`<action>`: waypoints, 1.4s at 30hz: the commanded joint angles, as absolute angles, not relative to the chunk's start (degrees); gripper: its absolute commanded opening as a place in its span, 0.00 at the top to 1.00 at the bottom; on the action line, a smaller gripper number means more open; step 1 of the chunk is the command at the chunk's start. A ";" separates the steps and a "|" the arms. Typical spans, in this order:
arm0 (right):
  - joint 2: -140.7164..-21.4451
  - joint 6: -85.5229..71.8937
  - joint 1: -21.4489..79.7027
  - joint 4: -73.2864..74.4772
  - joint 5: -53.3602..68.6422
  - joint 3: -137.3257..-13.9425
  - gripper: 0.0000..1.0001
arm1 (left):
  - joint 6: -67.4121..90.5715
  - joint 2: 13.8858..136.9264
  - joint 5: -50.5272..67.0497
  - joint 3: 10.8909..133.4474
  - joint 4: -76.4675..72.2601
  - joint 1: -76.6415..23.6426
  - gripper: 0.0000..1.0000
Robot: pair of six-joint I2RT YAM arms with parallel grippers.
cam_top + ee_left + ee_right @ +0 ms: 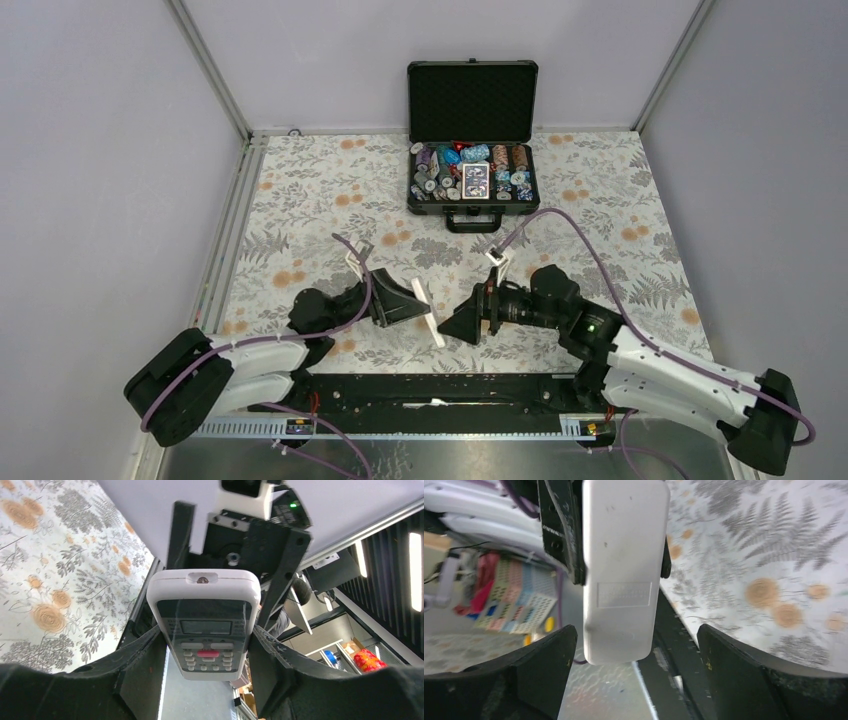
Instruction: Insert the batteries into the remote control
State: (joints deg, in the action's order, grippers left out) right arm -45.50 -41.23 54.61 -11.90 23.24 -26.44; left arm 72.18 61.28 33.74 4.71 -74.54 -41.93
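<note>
My left gripper (pixel 408 306) is shut on the white remote control (pixel 427 312) and holds it in the air above the table's near edge. In the left wrist view the remote control (pixel 205 625) shows its display and buttons between my fingers (pixel 145 655). In the right wrist view its plain white back (pixel 621 570) with a faint rectangle faces the camera. My right gripper (pixel 636 635) is open, its jaws wide apart on either side of the remote's lower end without touching it. In the top view the right gripper (pixel 463 324) sits just right of the remote. The batteries are out of view.
An open black chip case (pixel 472 170) full of chips stands at the back of the flowered tablecloth (pixel 310 190). The black base rail (pixel 430 395) runs along the near edge under both arms. Grey walls close in the left and right sides.
</note>
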 commanded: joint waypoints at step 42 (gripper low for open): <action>-58.04 -26.45 54.32 24.73 -22.04 -40.60 0.00 | 48.04 90.03 10.52 47.61 9.46 -47.20 0.01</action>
